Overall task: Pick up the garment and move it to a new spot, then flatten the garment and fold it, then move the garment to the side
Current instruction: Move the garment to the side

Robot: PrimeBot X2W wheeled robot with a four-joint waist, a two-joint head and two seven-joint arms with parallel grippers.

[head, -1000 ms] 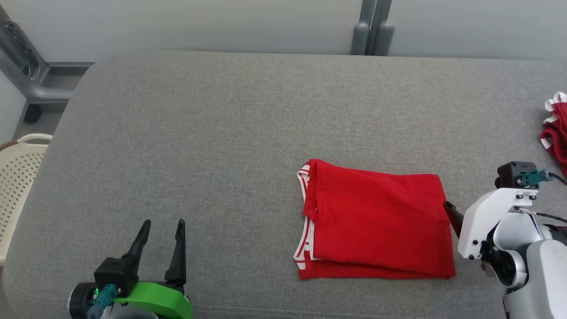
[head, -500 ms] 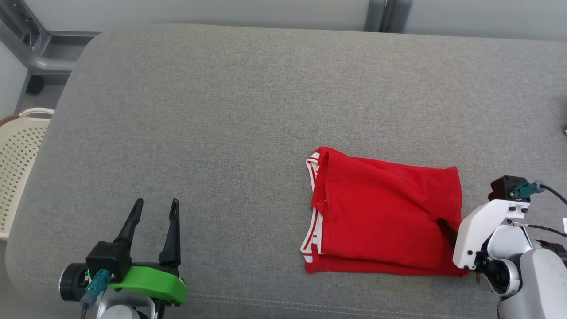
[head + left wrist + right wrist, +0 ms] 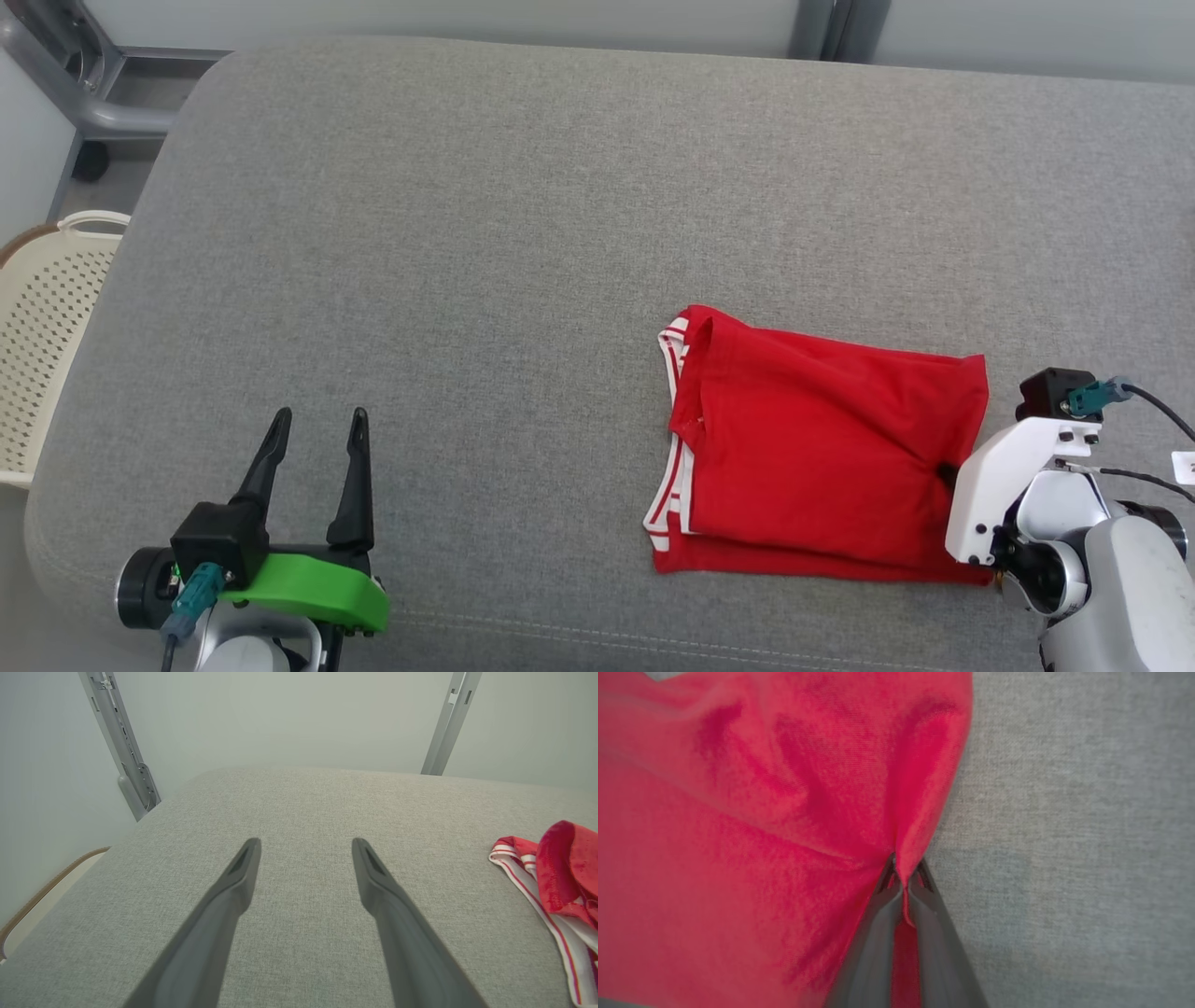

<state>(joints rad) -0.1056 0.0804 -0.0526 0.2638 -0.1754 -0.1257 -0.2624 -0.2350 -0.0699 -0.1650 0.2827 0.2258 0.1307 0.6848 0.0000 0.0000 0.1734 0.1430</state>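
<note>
- The grey cushion (image 3: 467, 233) carries the red garment (image 3: 822, 457) right of centre, near its front edge.
- The garment lies folded into a rectangle, so flattening and folding look done; the move aside is left.
- The right tool (image 3: 901, 882) pinches its right edge.
- The left tool (image 3: 319, 417) hovers wide and empty.

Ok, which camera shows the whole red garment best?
The head view: the folded red garment lies almost whole on the grey cushion, white-striped trim included. The right wrist view gives a close-up of its edge pinched in the right gripper. The left wrist view catches its striped end at that view's right edge.
</note>
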